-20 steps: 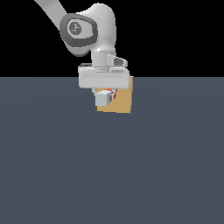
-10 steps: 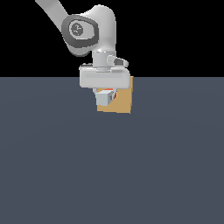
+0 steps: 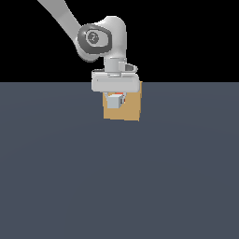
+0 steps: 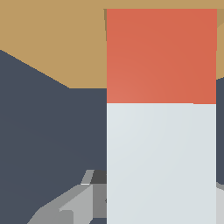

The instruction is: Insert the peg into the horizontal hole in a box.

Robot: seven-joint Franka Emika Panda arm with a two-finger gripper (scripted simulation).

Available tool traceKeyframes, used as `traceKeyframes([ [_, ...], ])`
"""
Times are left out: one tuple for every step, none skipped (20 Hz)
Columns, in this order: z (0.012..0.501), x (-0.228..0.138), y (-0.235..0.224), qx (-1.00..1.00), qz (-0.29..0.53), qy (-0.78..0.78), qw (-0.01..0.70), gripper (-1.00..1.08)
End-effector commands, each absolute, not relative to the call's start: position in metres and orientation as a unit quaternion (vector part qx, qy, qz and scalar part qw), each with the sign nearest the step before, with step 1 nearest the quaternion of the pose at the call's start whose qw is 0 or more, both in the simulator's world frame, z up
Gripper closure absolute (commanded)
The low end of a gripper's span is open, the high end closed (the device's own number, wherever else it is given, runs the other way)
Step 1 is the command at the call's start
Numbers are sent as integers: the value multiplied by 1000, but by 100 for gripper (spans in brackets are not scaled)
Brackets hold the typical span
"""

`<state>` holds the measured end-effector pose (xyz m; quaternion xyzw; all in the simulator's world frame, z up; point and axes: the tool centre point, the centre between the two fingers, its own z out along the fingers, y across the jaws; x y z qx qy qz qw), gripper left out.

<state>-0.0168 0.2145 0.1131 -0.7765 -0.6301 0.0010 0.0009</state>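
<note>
The box point(image 3: 128, 108) (tan) sits on the floor point(image 3: 116, 177).

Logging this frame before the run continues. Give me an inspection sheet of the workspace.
Surface: plain dark grey-blue floor, bare where it shows.
Peg: held by the arm, orange-red end toward the box; only a small bit shows in the exterior view.
Box: tan block resting on the floor, right behind the peg.
Hole: only a bit of its edge visible in the wrist view; whether the peg has entered it cannot be told.
Clutter: nothing seen.
Gripper: directly in front of the box, shut on the peg.
Cables: nothing seen.
Surroundings: black background above the floor.
</note>
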Motion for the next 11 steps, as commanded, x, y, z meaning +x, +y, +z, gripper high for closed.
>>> traceKeyframes([
  [116, -12, 230, -777, -1, -630, 0, 108],
  [116, -11, 234, -777, -1, -630, 0, 108],
  [116, -10, 238, -777, -1, -630, 0, 108],
  [116, -9, 241, -777, -2, -630, 0, 108],
  [116, -9, 244, -777, -2, -630, 0, 108],
  [116, -8, 246, -777, -2, -630, 0, 108],
  [116, -7, 247, -777, -2, -630, 0, 108],
  [116, -7, 248, -777, -2, -630, 0, 108],
  [116, -7, 249, -777, -2, -630, 0, 108],
  [116, -6, 248, -777, -2, -630, 0, 108],
  [116, -6, 248, -777, -2, -630, 0, 108],
])
